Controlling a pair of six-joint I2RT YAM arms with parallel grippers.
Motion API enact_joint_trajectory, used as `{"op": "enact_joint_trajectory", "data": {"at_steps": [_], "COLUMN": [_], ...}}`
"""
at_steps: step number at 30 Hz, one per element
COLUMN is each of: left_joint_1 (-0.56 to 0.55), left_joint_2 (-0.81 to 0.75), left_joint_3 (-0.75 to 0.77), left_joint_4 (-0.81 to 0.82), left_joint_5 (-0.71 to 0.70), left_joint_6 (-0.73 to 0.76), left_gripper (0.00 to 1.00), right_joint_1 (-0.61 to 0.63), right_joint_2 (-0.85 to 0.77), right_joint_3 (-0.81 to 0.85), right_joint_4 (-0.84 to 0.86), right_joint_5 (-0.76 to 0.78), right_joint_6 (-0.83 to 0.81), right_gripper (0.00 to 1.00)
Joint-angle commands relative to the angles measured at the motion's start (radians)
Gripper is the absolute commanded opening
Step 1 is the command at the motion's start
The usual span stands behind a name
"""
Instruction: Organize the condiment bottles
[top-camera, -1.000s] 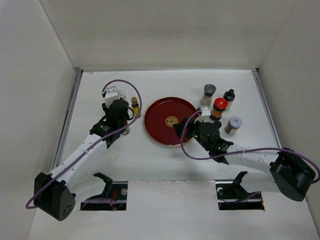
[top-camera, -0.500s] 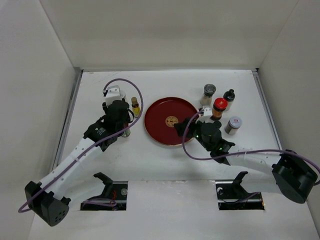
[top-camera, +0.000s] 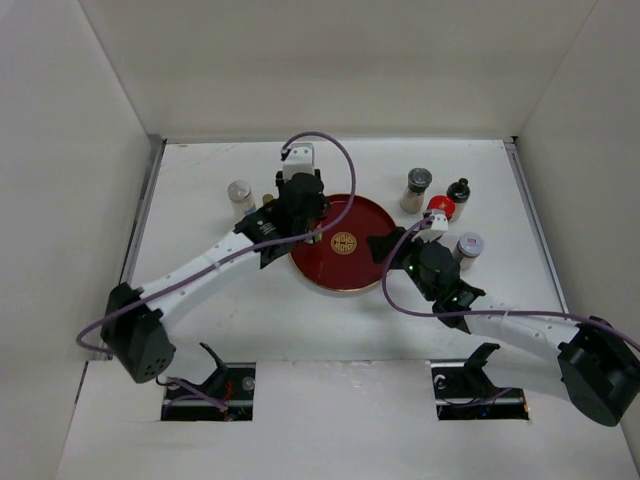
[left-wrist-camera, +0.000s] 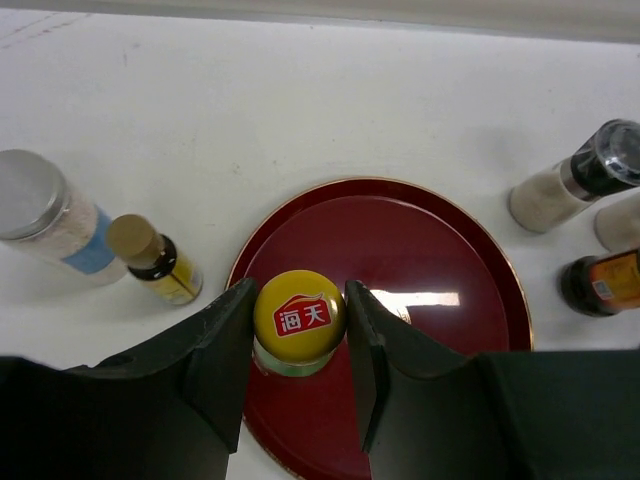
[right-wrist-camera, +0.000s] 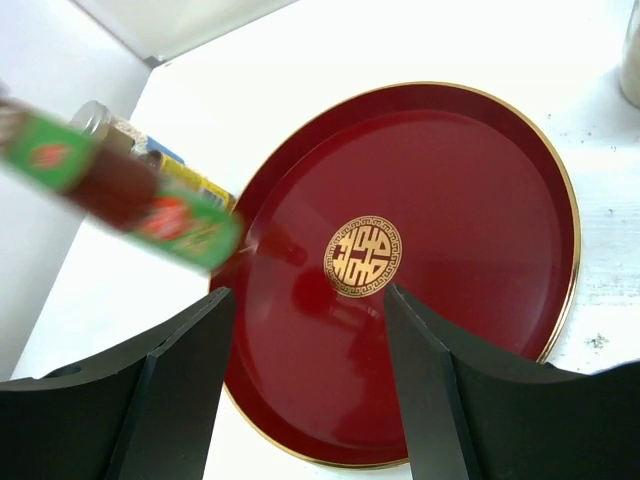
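Step in hand, as judged: setting one bottle down on the tray (left-wrist-camera: 430, 250). The left gripper (left-wrist-camera: 298, 295) pinches the yellow-capped bottle (left-wrist-camera: 300, 318) just below its cap, one finger on each side, over the left part of the tray and inside its gold rim; whether the base touches the tray cannot be told. The bottle looks slanted in the right wrist view, which may be only that camera's angle. To do this well, bring the bottle down straight and upright, seat it close to the rim so the middle stays free for the others, and part the fingers only once the base sits flat, since a tall, narrow bottle will tip if it is let go early. The silver-capped jar (left-wrist-camera: 35, 200) and the small tan-capped bottle (left-wrist-camera: 150, 258) stand on the table just left of the tray and should be given room on withdrawal. The left arm reaches in a long diagonal from its base to the tray's far-left side, wrist turned downward. The right arm lies low across the table; the right gripper (right-wrist-camera: 305, 298) hangs over the tray's right part, fingers spread with nothing between them, near the red-capped bottle (top-camera: 439, 206) and apart from the left gripper.
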Motion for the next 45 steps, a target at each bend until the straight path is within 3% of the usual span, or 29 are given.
{"op": "enact_joint_trajectory", "data": {"at_steps": [1,13,26,28,32,34,38,45], "left_joint_1": [0.024,0.087,0.121,0.121,0.113,0.112,0.103,0.136], "left_joint_2": [0.074,0.312,0.413,0.410,0.379,0.350,0.245,-0.030], "left_joint_3": [0.117,0.278,0.265,0.242,0.203,0.188,0.140,-0.065], "left_joint_4": [0.248,0.316,0.389,0.411,0.423,0.417,0.399,0.319], "left_joint_5": [0.034,0.111,0.158,0.158,0.157,0.152,0.125,0.072], "left_joint_6": [0.033,0.077,0.105,0.106,0.108,0.108,0.109,0.077], "left_gripper": [0.16,0.16,0.21,0.30,0.64,0.75,0.81,0.81], "right_joint_1": [-0.002,0.001,0.001,0.001,0.001,0.001,0.001,-0.002], "right_joint_2": [-0.013,0.007,0.002,0.005,0.005,0.007,0.017,0.011], "right_joint_3": [-0.004,0.005,0.001,0.001,0.002,0.002,0.004,0.004], "right_joint_4": [0.045,0.044,0.046,0.048,0.046,0.045,0.048,0.044], "right_joint_5": [-0.003,-0.009,-0.009,-0.009,-0.009,-0.009,-0.009,-0.009], "right_joint_6": [0.020,0.017,0.018,0.018,0.018,0.018,0.018,0.017], "right_gripper": [0.68,0.69,0.69,0.69,0.70,0.70,0.71,0.71]}}
